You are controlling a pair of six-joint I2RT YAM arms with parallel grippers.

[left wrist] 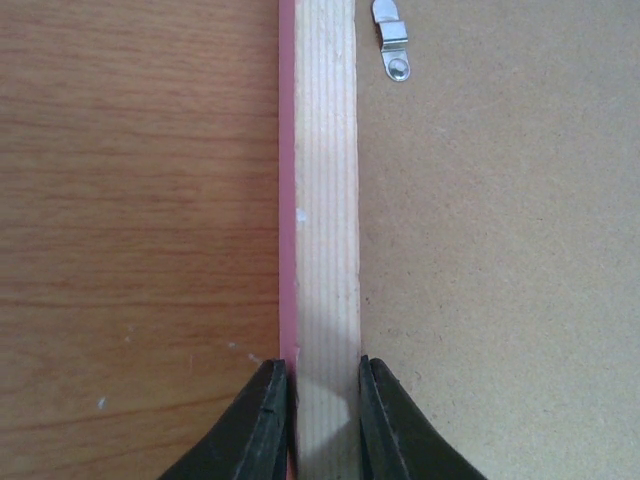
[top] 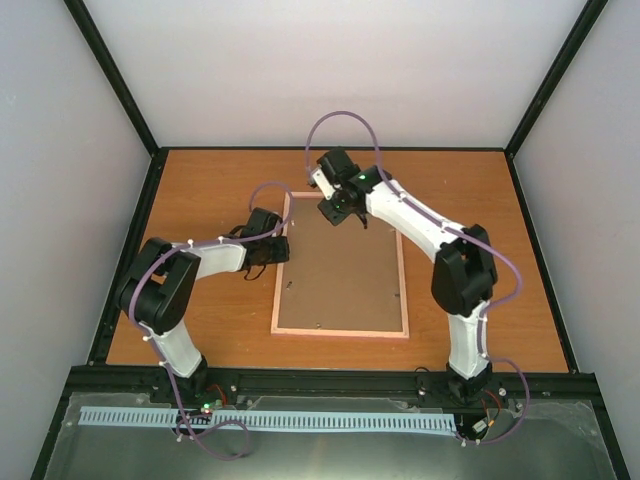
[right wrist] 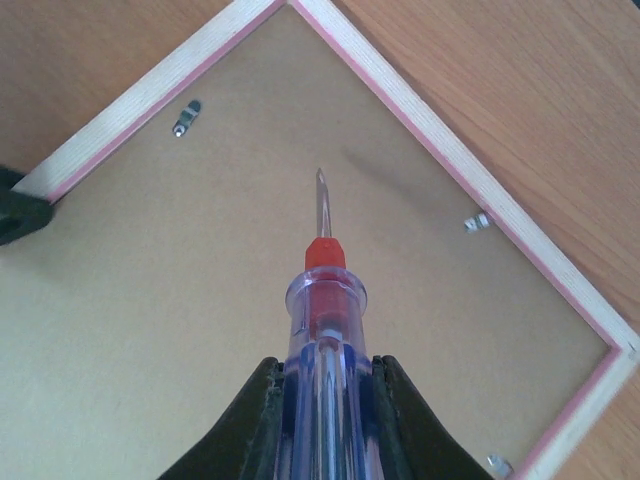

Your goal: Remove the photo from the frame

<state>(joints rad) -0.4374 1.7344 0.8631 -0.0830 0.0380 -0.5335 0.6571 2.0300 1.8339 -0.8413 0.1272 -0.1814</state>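
Note:
The frame [top: 340, 270] lies face down on the wooden table, brown hardboard back up, with a pale wood rim and thin pink border. The photo is hidden under the back. My left gripper [left wrist: 322, 385] is shut on the frame's left rim [left wrist: 325, 200], one finger on each side. My right gripper [right wrist: 325, 385] is shut on a clear blue screwdriver [right wrist: 322, 310] with a red collar. Its metal tip [right wrist: 320, 195] points down over the hardboard near the frame's far corner. Small metal clips [right wrist: 186, 118] [right wrist: 478, 221] sit on the back near the rim.
One metal clip [left wrist: 392, 40] shows in the left wrist view by the rim. Black posts and white walls enclose the table [top: 210, 200]. A metal rail [top: 300, 420] runs along the near edge by the arm bases.

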